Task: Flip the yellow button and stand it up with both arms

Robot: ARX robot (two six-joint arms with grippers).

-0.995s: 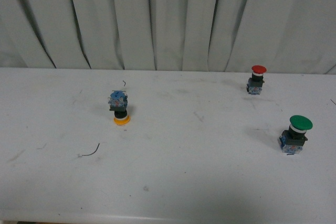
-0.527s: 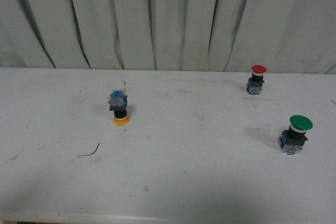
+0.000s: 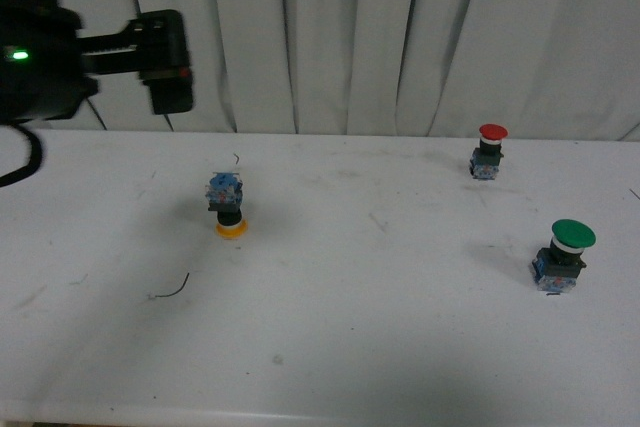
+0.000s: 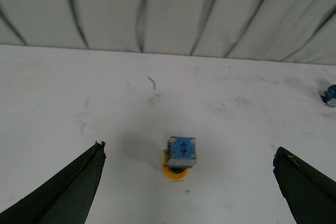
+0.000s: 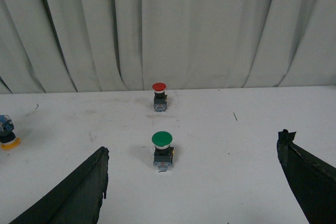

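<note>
Surface point(image 3: 350, 327): white, scuffed, and it carries all three buttons.
Right hand point(image 5: 193, 142): seen only from its own wrist camera. Its two dark fingers point(image 5: 73, 198) are spread wide with nothing held between them. The green and red buttons stand out beyond it, clear of both fingers.
Wire scrap point(image 3: 172, 290): a thin curved bit lying near and to the left, apart from everything else.
Green button point(image 3: 563, 255): upright on its block, cap up, near the right edge of the surface.
Yellow button point(image 3: 228, 205): left of the middle, standing upside down. Its yellow cap rests on the surface, with the black collar above it and the blue block on top. Nothing touches it.
Red button point(image 3: 490, 152): upright, cap up, far right, beyond the green one and well apart from it.
Left hand point(image 3: 170, 62): raised above the far left of the surface, higher than the yellow button and off to its left. In the wrist view its fingers point(image 4: 68, 192) are parted wide and hold nothing. The yellow button sits in line with the gap but out ahead of the tips.
Left arm point(image 3: 40, 57): black and bulky, with a small green light and a cable hanging at the left edge.
Curtain point(image 3: 350, 37): pale folds behind the far edge of the surface.
</note>
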